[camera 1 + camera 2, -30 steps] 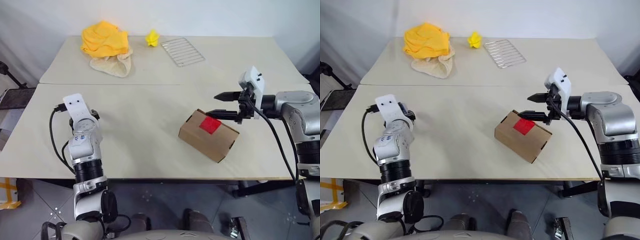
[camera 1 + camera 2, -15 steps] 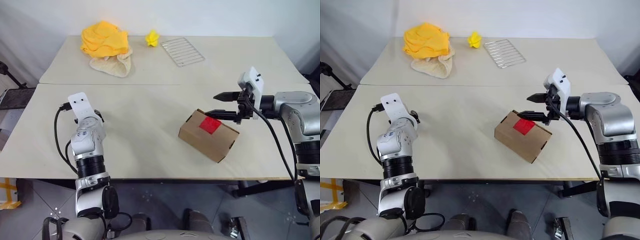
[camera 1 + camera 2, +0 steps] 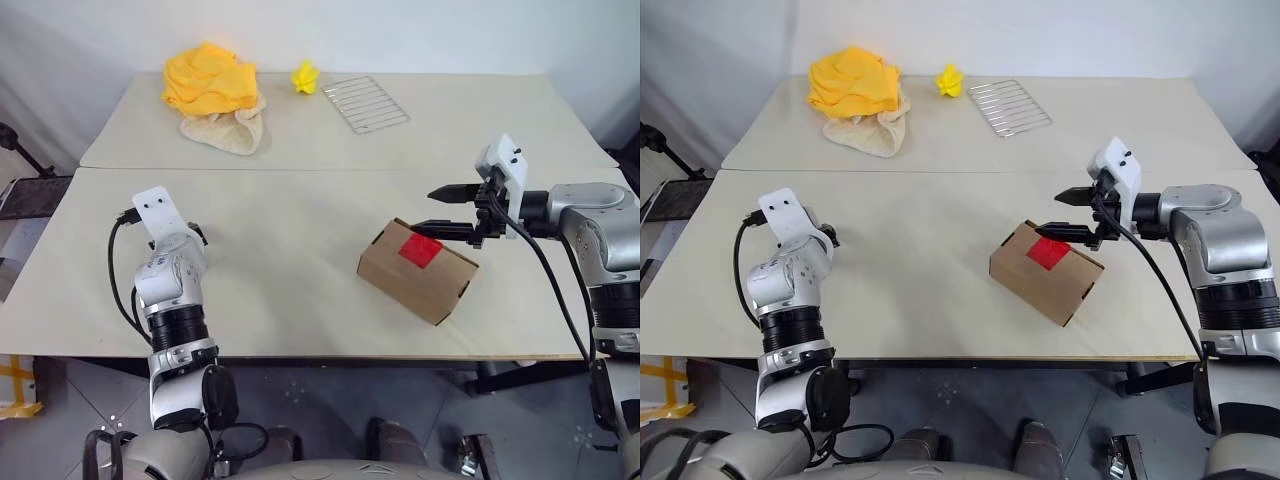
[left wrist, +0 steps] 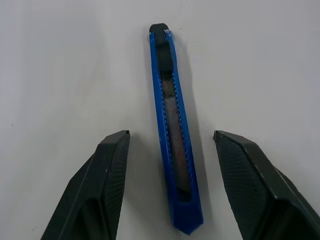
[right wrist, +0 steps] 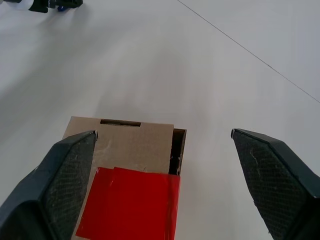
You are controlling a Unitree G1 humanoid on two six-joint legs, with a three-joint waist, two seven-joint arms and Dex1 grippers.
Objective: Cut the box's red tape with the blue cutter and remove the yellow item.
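Left gripper (image 4: 170, 150) narrowed, straddling blue cutter (image 4: 173, 135), untouched

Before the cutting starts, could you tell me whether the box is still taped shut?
Shut: the red tape lies unbroken across the flap of the box.

A pale surface (image 3: 940, 215) made of two joined boards carries the box (image 3: 1045, 272), a brown carton lying at an angle near the front right, with the red tape (image 3: 1049, 252) on its top face. The right claw (image 3: 1069, 213) hangs just above the box's far end, its two black fingers spread apart, one over the other. The left arm's wrist stands upright at the front left; its claw seems hidden behind it. At the far side lie an orange-yellow cloth heap (image 3: 853, 82) on a cream cloth, a small spiky yellow lump (image 3: 950, 79) and a wire rack (image 3: 1009, 105).
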